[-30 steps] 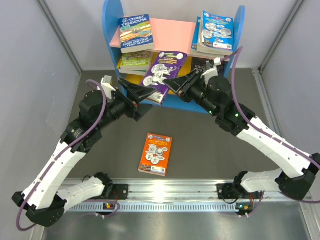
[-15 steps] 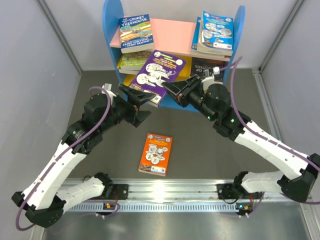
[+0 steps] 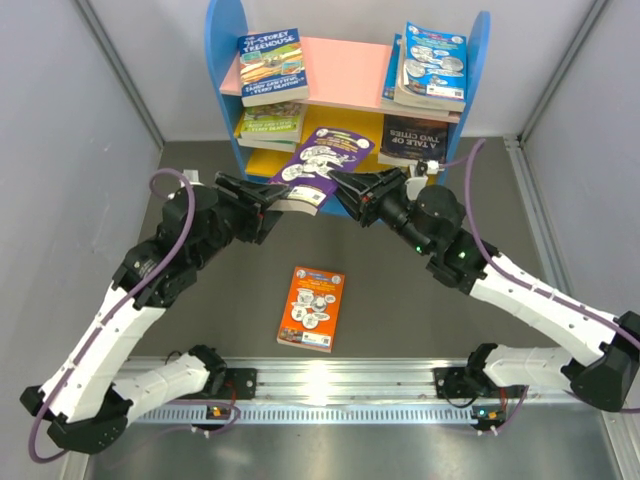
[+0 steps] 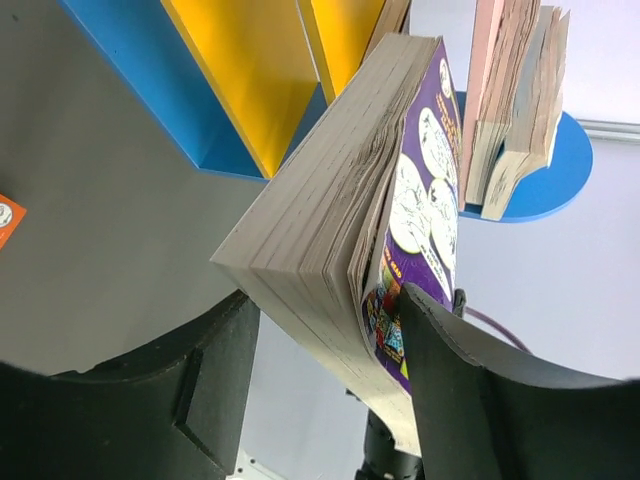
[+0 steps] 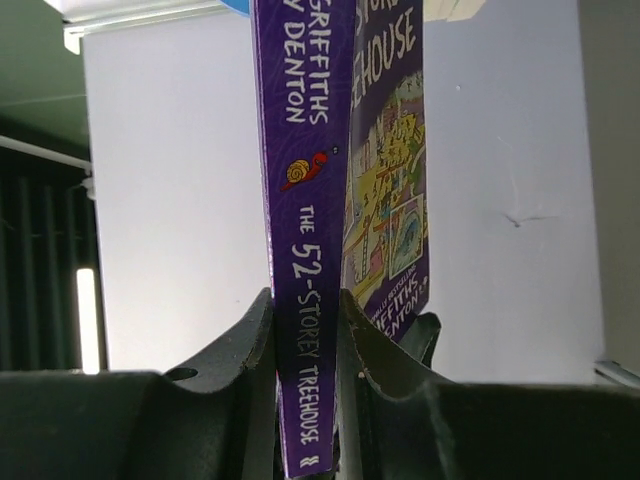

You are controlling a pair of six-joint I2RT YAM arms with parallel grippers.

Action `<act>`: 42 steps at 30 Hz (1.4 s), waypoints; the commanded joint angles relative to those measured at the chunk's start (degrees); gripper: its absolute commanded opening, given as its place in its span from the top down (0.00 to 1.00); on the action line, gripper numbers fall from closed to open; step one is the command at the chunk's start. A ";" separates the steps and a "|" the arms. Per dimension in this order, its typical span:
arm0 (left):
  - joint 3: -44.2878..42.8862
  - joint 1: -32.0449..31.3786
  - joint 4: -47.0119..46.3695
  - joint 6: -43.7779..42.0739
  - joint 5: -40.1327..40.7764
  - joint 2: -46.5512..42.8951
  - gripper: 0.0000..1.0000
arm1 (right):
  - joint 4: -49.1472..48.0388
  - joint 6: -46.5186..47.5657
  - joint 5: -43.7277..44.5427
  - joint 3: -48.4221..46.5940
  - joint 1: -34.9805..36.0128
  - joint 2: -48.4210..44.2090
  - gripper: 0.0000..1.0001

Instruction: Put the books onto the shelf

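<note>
Purple book [image 3: 325, 150] tilted in the air just in front of the shelf [image 3: 224, 45], right hand [image 5: 305, 312] clamped on its spine, left hand [image 4: 320, 385] straddling its page edge, not clamped: one finger on cover, other apart.

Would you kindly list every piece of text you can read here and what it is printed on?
"THE 52-STOREY TREEHOUSE", "GRIFFITHS", "DENTON": spine of the purple book.
"A TALE OF TWO CITIES": dark book.
"STOREY TREEHOUSE": blue book; its number is unclear.
Orange book, light blue book, green-yellow book: print too small to read.
</note>
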State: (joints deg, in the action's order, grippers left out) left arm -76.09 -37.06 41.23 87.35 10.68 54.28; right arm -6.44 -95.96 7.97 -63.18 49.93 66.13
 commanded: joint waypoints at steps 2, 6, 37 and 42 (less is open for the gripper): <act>-2.21 0.06 2.01 0.19 0.92 2.76 0.38 | -14.92 -7.31 -0.15 -0.11 2.62 -3.73 1.00; -3.97 0.06 1.66 -0.16 1.28 4.42 0.38 | -15.53 -7.40 0.12 -0.45 4.12 -3.38 1.00; -33.23 0.14 -8.08 -23.09 7.51 17.08 1.00 | -18.90 -0.55 -22.27 7.11 -2.81 -14.00 0.00; -36.40 0.41 -14.86 -25.91 8.57 19.89 1.00 | -11.58 3.68 -27.38 8.07 -8.71 -20.76 0.00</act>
State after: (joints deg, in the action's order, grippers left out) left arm -107.53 -36.91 38.65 64.75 17.63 73.67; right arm -22.22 -96.95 -13.32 -55.13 43.40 48.18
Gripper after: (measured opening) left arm 0.307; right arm 0.993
